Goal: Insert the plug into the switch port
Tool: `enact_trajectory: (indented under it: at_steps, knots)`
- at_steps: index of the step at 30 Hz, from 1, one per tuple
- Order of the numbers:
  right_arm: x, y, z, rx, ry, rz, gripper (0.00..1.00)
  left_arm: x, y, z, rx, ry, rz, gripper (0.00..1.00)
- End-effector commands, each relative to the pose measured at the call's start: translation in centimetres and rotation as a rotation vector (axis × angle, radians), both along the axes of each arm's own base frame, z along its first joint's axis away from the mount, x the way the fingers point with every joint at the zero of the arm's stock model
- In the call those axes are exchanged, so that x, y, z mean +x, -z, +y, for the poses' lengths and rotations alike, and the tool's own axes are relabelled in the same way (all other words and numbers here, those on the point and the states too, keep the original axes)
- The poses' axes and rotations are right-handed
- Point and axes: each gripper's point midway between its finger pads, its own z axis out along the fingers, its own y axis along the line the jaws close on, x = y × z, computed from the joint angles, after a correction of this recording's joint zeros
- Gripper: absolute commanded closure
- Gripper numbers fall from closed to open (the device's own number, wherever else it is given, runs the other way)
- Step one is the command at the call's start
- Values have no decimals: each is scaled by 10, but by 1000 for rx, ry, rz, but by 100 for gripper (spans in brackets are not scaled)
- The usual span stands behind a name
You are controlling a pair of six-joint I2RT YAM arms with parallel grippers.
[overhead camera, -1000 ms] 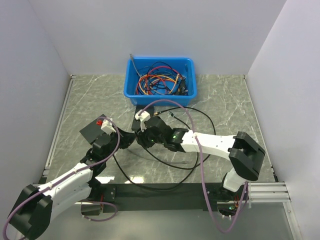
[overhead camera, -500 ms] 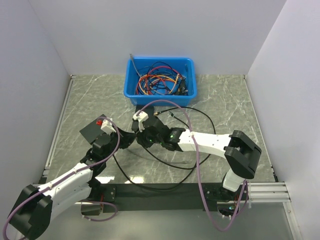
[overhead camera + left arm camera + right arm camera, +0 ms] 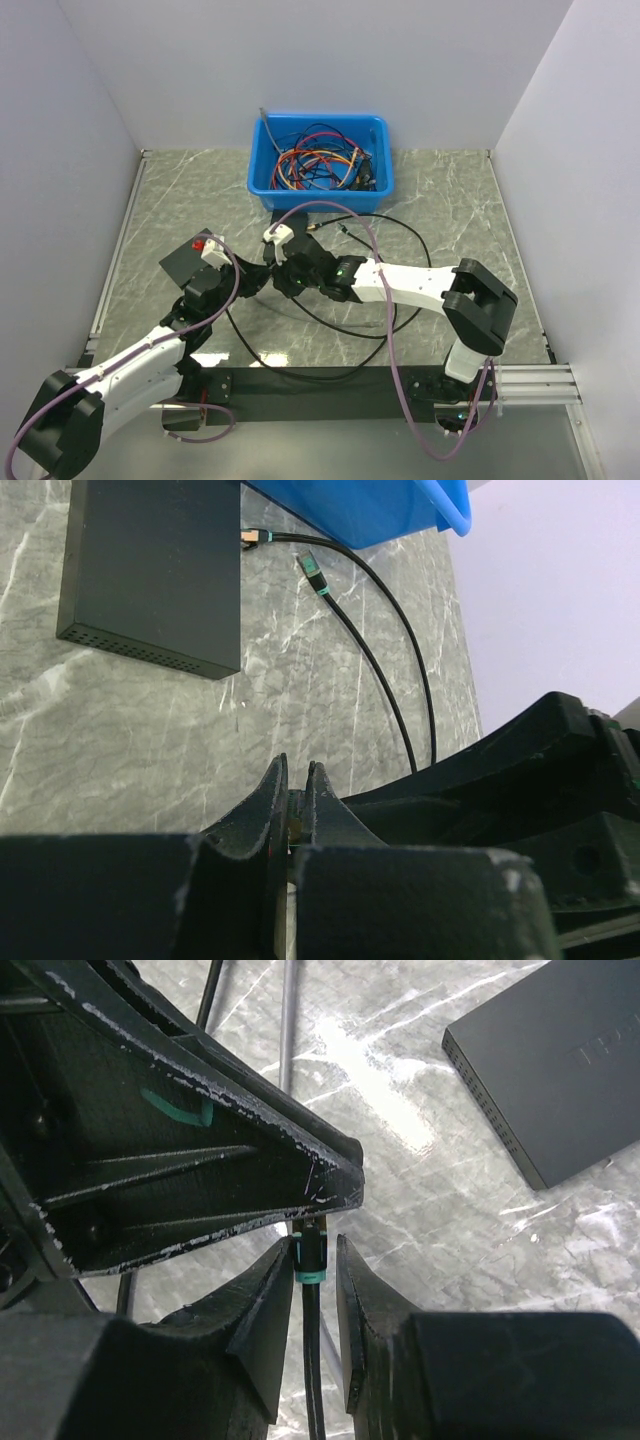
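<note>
The left gripper (image 3: 297,780) pinches the plug (image 3: 309,1260); the right gripper (image 3: 314,1245), jaws narrowly spread, straddles its teal collar, likely regripping for the switch (image 3: 188,263) at 9 o'clock.

1. Far end of switch (image 3: 150,570) cut off by top edge in left wrist view; its port face is not shown.
2. Tip of plug (image 3: 310,1256) hidden behind left gripper (image 3: 296,780).
3. Most of blue bin (image 3: 360,510) out of frame in left wrist view.
4. Top view: switch partly covered by left arm (image 3: 150,355).
</note>
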Motion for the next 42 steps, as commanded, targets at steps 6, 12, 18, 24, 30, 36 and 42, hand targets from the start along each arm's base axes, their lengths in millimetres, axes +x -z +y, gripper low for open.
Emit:
enact_trajectory:
  at_steps: [6,12,18,24,30,36,42]
  knots:
    - [8,-23,12,56,16,-39,72,4,-21,-3,-20,2,-64,99]
    - [7,-31,7,76,27,-51,62,4,-21,-2,-19,1,-65,99]
    - [4,-28,4,71,22,-47,61,4,-22,-3,-22,2,-65,99]
    - [5,-34,7,99,20,-56,68,4,-20,-2,-19,-1,-63,99]
    - [5,-36,7,104,19,-60,72,5,-19,-2,-19,-1,-61,99]
    - [3,-37,7,109,12,-62,84,5,-19,-2,-20,-1,-62,99]
    - [4,-32,7,103,20,-51,96,4,-17,-1,-16,-1,-58,99]
